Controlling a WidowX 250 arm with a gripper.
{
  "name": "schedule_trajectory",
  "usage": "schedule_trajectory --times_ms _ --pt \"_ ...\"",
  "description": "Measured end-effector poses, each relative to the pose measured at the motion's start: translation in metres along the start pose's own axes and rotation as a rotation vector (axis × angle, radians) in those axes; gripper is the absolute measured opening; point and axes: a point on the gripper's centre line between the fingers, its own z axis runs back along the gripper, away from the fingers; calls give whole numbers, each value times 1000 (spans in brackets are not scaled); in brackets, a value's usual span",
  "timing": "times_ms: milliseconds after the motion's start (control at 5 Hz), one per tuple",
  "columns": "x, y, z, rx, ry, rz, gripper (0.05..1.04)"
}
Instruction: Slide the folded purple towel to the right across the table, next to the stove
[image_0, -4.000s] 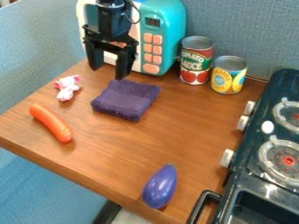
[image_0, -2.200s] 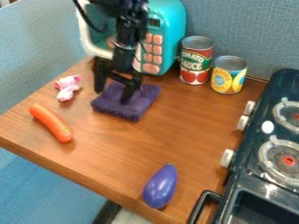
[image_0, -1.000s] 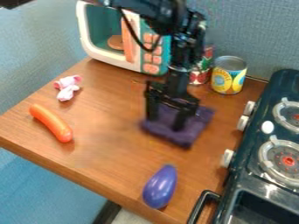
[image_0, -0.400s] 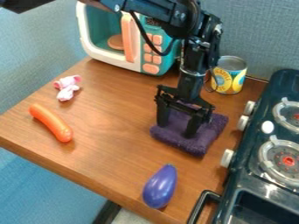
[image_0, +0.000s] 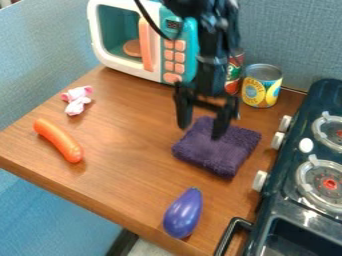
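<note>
Purple cloth (image_0: 217, 153) lies on the wooden table under an open gripper (image_0: 200, 131)

Folded into a thick, fuzzy pad, the cloth sits slightly askew on the brown tabletop (image_0: 127, 150), toward the stove side but apart from the stove. The black gripper hangs over its upper part, pointing down, with the two fingers spread wide and nothing held between them. One finger is over the cloth in the view and the other is just beside its upper left edge. The arm comes in from the top edge of the view.

Nearer the front edge of the table, below the cloth in the view, lies a glossy purple eggplant (image_0: 182, 214) with its narrow end pointing away from that edge. To the right stands a dark toy stove (image_0: 287, 175) with pale knobs and round burners.

Behind the cloth, near the blue-grey wall (image_0: 287, 35), a yellow can (image_0: 261, 89) stands upright beside a red can (image_0: 234, 75), which the arm partly hides. Left of them is a teal and white toy microwave (image_0: 124, 65) with a peach handle and peach buttons; a round brown piece (image_0: 132, 48) shows inside.

Well apart on the left, a small pink and white toy (image_0: 77, 101) lies near a curved orange sausage-shaped toy (image_0: 59, 140).
</note>
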Motion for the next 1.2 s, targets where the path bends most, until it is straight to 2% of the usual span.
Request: schedule_trajectory --times_ms 200,400,600,800,1000,1200 --pt "-2 17 21 -10 -52 9 999" --pt "-24 40 26 14 -35 21 1000" --pt "-54 89 28 44 5 63 999" --pt "-70 138 29 7 -2 117 999" --pt "-67 163 42 32 -53 147 999" --pt "-56 176 49 41 -75 159 999"
